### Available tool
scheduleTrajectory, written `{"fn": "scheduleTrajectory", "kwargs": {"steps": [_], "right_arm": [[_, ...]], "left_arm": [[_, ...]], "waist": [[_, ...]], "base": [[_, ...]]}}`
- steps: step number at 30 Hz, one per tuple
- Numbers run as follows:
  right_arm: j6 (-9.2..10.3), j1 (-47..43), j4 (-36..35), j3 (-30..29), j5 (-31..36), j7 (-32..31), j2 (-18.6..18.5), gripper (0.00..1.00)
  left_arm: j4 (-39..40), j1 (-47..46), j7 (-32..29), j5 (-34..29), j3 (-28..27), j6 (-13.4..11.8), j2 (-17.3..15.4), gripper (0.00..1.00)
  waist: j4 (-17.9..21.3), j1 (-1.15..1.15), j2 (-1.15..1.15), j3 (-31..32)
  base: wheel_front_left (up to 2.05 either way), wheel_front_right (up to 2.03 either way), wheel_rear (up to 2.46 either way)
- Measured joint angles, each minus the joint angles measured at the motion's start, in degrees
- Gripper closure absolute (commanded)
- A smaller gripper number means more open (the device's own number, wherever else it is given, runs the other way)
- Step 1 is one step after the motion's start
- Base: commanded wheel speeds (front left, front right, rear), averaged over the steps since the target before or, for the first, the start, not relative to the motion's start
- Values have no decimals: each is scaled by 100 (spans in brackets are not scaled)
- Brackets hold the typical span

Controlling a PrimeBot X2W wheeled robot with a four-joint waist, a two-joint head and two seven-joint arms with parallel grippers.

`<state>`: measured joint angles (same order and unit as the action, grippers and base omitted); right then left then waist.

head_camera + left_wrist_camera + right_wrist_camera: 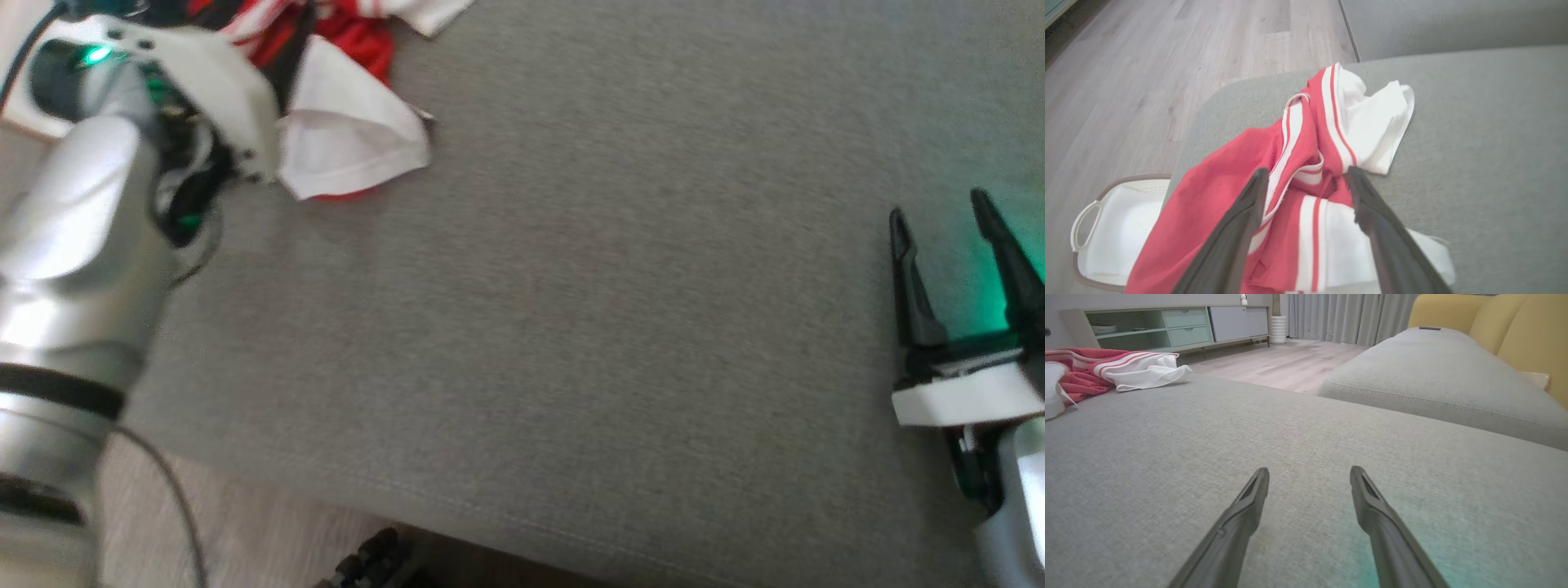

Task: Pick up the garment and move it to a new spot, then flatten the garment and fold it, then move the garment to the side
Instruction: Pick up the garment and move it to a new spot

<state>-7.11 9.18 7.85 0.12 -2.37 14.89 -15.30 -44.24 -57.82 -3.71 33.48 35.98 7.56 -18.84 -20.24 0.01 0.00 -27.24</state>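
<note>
A: Where's the garment [351,139]?

B: Bunched, red and white, at the far left corner of the cushion [571,327]; one red part droops over the rounded edge, above a white basket [1084,228] on the floor [1167,61].

A: And the left gripper [1307,171]?

B: Right above the heap, fingers spread, straddling a striped fold; whether the tips touch cloth I can't tell; nothing is pinched. I'd judge it's set wide so as to close on that raised fold, the easiest bit to catch.

A: The right gripper [939,206]?

B: Low over bare cushion at the near right, well apart from the garment; fingers spread too, holding nothing; likely parked there to keep out of the way, and ready for the flattening.

A: Room to move?

B: Plenty; the middle of the cushion between the two grippers is bare grey fabric, so the new spot is probably there. The corner is the worry; with cloth hanging off, a weak pinch could let it slide towards the basket; better to draw it inward, away from the edge.

A: Other limits?

B: The near edge runs along the bottom of the head view; in the right wrist view a second cushion [1433,384] lies beyond a gap; stay between them.
</note>
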Motion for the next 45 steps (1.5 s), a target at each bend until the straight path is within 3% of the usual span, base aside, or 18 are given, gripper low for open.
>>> {"fn": "scheduleTrajectory", "kwargs": {"steps": [5,9,11,12,18,22,27,32,39,45], "right_arm": [[0,82,-137,-53,0,7,-10,0],[0,81,-283,-134,0,24,-11,0],[0,82,-355,-163,0,25,-8,0],[0,84,-391,-170,0,29,-2,0],[0,104,-392,-216,1,33,67,0],[0,108,-183,-212,1,31,186,0],[0,93,164,13,-20,12,502,0],[0,76,359,234,-116,-4,845,0],[0,-64,439,530,-237,-4,1120,0],[0,-268,419,857,-423,-4,1192,0]], "left_arm": [[-694,-255,36,-66,437,0,-381,0],[-1111,-394,193,81,688,0,-447,0],[-1244,-441,346,122,810,0,-452,85],[-1312,-478,477,121,855,0,-467,100],[-1550,-695,1425,90,1061,0,-488,100],[-1458,-963,1749,-19,1168,0,-498,100],[-611,-1194,1800,-53,1244,0,-653,100],[359,-1261,1802,-156,1416,0,-1027,100],[1066,-1354,1841,-68,1736,0,-1338,100],[1462,-1658,1822,169,1826,0,-1311,100]], "waist": [[279,0,0,-182],[484,0,0,-348],[550,0,0,-424],[576,0,0,-458],[616,0,0,-452],[597,0,0,-247],[630,0,0,218],[795,-1,0,822],[1398,-1,0,1591],[2351,-1,0,2072]], "base": [[0,0,0],[0,0,0],[0,0,0],[0,0,0],[0,0,0],[0,0,0],[0,0,0],[0,0,0],[0,0,0],[0,0,0]]}}
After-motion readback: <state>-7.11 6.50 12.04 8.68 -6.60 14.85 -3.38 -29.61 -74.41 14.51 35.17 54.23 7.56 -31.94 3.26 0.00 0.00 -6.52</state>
